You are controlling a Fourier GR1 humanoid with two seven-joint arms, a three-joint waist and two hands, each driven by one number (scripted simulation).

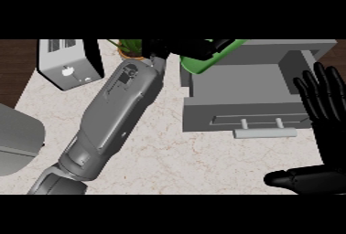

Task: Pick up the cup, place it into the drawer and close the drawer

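Observation:
The green cup (215, 55) hangs tilted over the back left corner of the open grey drawer (236, 87). My left hand (177, 46) is curled round it at the top of the view, and its grey forearm crosses the counter from the lower left. The hand hides part of the cup. The drawer's inside looks bare, and its pale bar handle (265, 133) faces me. My right hand (326, 107) rests open at the right edge beside the drawer's front, fingers up, thumb low.
A grey toaster (67, 64) stands at the back left of the marble counter (196, 160). A potted plant (131, 47) sits behind my left forearm. A grey rounded object (17, 137) fills the left edge.

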